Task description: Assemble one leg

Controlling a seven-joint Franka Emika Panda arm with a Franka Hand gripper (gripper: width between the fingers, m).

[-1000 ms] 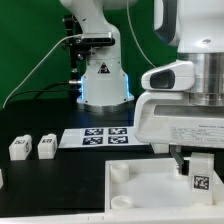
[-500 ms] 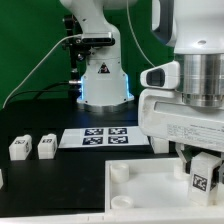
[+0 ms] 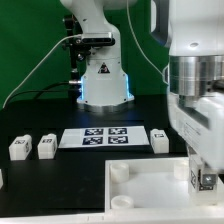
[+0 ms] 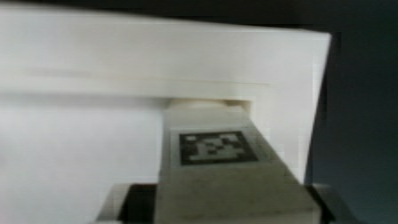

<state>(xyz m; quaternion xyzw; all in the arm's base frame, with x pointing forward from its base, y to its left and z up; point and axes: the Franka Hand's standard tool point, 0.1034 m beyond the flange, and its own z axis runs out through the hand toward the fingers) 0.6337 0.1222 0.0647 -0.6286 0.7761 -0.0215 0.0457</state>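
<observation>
the hand (image 3: 203,176) gripped the leg (image 4: 222,160) tight, right over the tabletop's (image 3: 150,180) corner socket (image 4: 206,102), and by my reckoning it wanted turning, to screw into the socket.

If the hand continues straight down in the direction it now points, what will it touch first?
Most likely the large white tray-like piece. The hand points down over this piece's corner on the exterior view's right, holding the leg, so the leg's lower end would probably meet it first. Depth is unclear; the wrist view suggests a round socket just ahead.
</observation>
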